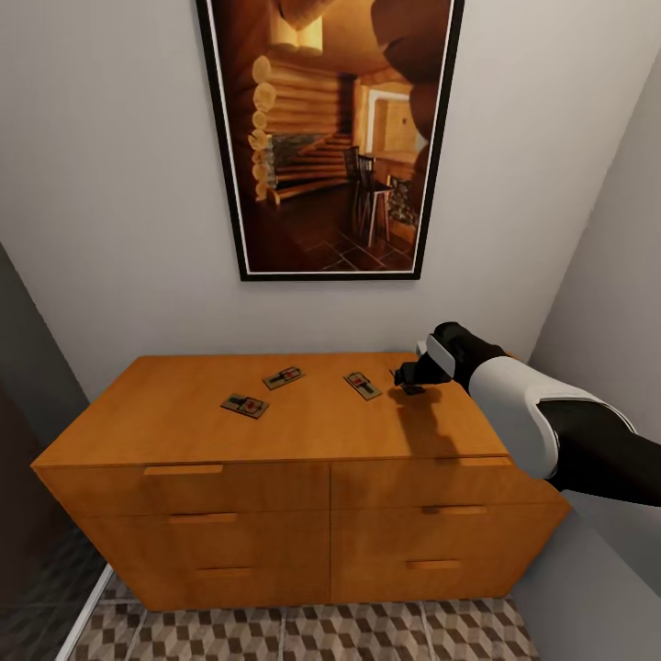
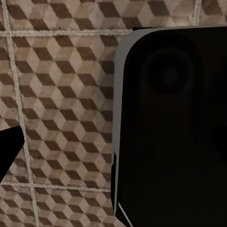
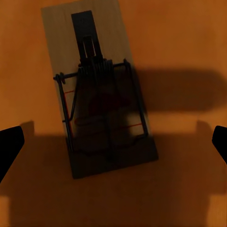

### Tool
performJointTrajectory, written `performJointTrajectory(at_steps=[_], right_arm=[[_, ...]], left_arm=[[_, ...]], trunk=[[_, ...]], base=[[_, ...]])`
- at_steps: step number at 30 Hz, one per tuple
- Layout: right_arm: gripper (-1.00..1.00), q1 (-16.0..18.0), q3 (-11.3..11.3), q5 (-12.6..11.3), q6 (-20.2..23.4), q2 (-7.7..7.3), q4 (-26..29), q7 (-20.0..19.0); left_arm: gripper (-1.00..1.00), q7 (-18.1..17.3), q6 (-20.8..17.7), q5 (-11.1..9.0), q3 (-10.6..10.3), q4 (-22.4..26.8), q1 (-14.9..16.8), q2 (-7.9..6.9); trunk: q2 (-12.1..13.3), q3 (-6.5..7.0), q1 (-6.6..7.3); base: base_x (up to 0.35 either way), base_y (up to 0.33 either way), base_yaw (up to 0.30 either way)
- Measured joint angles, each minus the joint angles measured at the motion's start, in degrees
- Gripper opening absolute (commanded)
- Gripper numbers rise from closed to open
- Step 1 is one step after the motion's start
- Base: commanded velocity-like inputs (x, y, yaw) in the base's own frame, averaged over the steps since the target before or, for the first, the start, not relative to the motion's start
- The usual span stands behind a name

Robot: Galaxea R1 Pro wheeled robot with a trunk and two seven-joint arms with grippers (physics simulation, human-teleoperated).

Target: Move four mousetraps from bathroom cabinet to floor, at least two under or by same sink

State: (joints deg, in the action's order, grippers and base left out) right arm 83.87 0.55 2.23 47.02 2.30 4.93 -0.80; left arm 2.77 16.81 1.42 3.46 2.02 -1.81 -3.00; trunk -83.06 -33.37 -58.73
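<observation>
The right gripper (image 3: 113, 142) hangs with fingers (image 3: 9, 146) spread above a mousetrap (image 3: 97, 90) without readable label, its long axis crossing between them.

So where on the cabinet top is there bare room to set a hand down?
The cabinet top is bare along its front edge and at its left end. The crowded strip runs along the back: three mousetraps, then the right gripper over a fourth.
</observation>
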Motion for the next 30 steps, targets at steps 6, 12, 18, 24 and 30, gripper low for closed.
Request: performJointTrajectory(at_steps=[6,12,18,24,30], right_arm=[[1.00,0.01,0.00,0.00,0.00,0.00,0.00,0.00],[1.00,-0.01,0.00,0.00,0.00,-0.03,0.00,0.00],[1.00,0.00,0.00,0.00,0.00,-0.03,0.00,0.00],[1.00,-0.01,0.00,0.00,0.00,-0.03,0.00,0.00],[1.00,-0.02,0.00,0.00,0.00,-0.03,0.00,0.00]], left_arm=[[1.00,0.00,-0.01,0.00,0.00,0.00,0.00,0.00],[1.00,0.00,-0.02,0.00,0.00,0.00,0.00,0.00],[1.00,0.00,-0.02,0.00,0.00,0.02,0.00,0.00],[1.00,0.00,-0.02,0.00,0.00,0.02,0.00,0.00],[1.00,0.00,-0.02,0.00,0.00,0.02,0.00,0.00]], trunk=[[0.00,-0.06,0.00],[0.00,-0.27,0.00],[0.00,-0.67,0.00],[0.00,-0.91,0.00],[0.00,-0.96,0.00]], base=[[0.000,0.000,0.000],[0.000,0.000,0.000],[0.000,0.000,0.000],[0.000,0.000,0.000],[0.000,0.000,0.000]])
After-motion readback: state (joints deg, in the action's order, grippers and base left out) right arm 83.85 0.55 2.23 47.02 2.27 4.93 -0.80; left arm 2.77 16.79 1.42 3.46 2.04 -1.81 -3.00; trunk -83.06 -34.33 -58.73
